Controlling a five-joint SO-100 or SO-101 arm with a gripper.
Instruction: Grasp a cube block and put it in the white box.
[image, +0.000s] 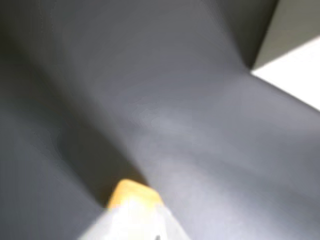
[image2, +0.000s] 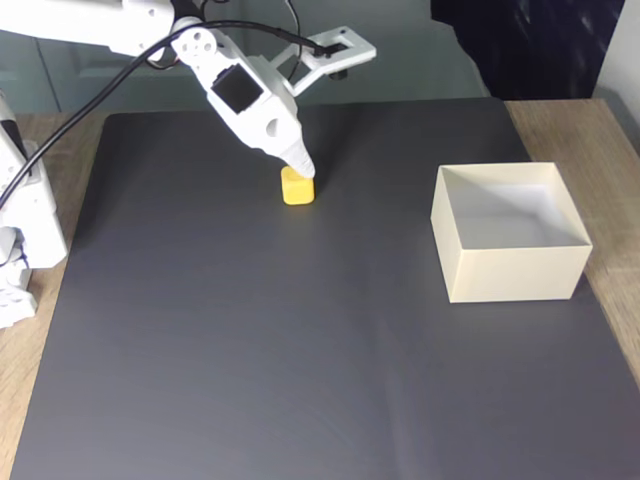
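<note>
Fixed view: I see the gripper (image2: 300, 172) tip down on the cube block (image2: 297, 186) at about 11 o'clock on the dark mat (image2: 250, 350), with bare mat around it and the white box (image2: 510, 268) well apart at 3 o'clock, near the mat's right edge. Wrist view, blurred: the cube block (image: 131, 191) lies against a pale fingertip (image: 132, 220) at 6 o'clock, a box corner (image: 295, 65) at 2 o'clock. I cannot tell whether the jaws are spread or pinching.

cube block (image2: 297, 187): on the mat (image2: 250, 350), upper middle in the fixed view, directly under the gripper (image2: 303, 166)
white box (image2: 510, 265): on the mat's right side, well apart from the cube block
mat: on the table (image2: 590, 125)
</note>
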